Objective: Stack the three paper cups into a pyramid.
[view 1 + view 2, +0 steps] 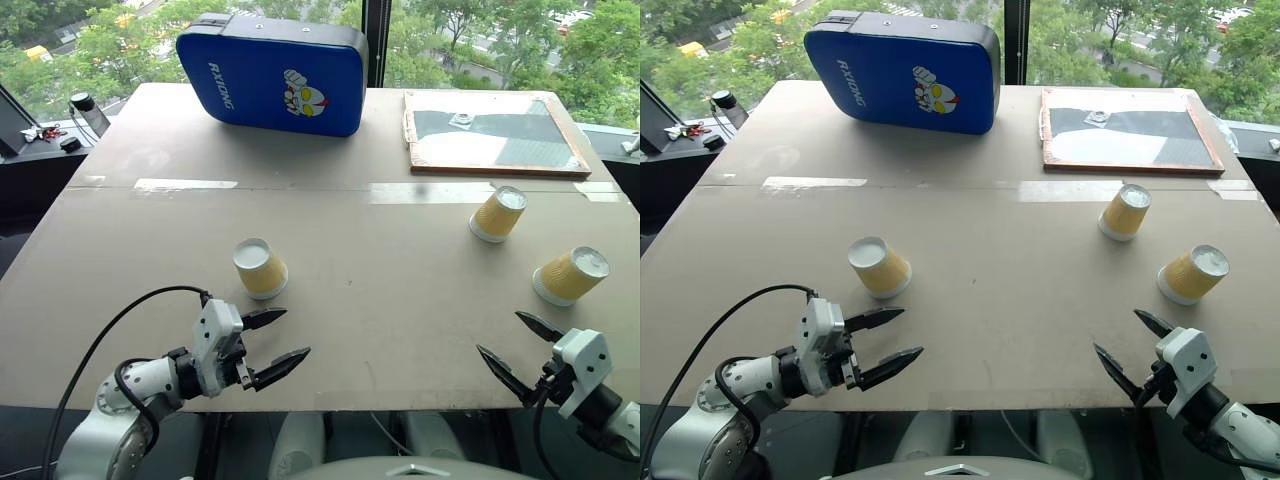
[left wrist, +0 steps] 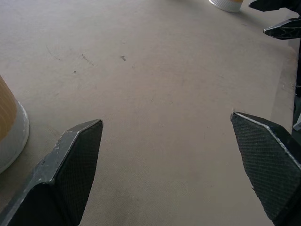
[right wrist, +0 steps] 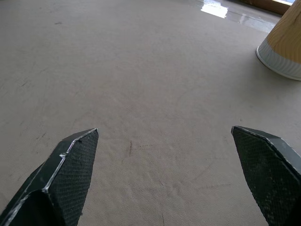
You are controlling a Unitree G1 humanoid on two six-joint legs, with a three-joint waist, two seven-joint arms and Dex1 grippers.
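3 cups, all upside down on the desk — white base up, rim down, axis upright. None stacked; the pyramid is not begun.

Left cup stands alone on the near-left part of the desk, just beyond the left gripper and a touch to its left. Its fingers are wide apart, empty, pointing forward and to the right, so they aim past the cup's right side; I judge the wrist must swing left before a grasp. In the left wrist view the rim of this cup sits beside 1 finger, apart from it.

Far cup and right cup stand near each other on the right, a gap between them. The right gripper hangs at the near edge, fingers spread wide, empty, pointing forward and left. The right cup lies just beyond and to its right — the nearest target for that arm; the far cup is farther out.

Room: the middle of the desk is bare, good ground for the base pair. Near edge is close under both grippers. Blue pad and framed board lie at the far side, well apart from the cups.
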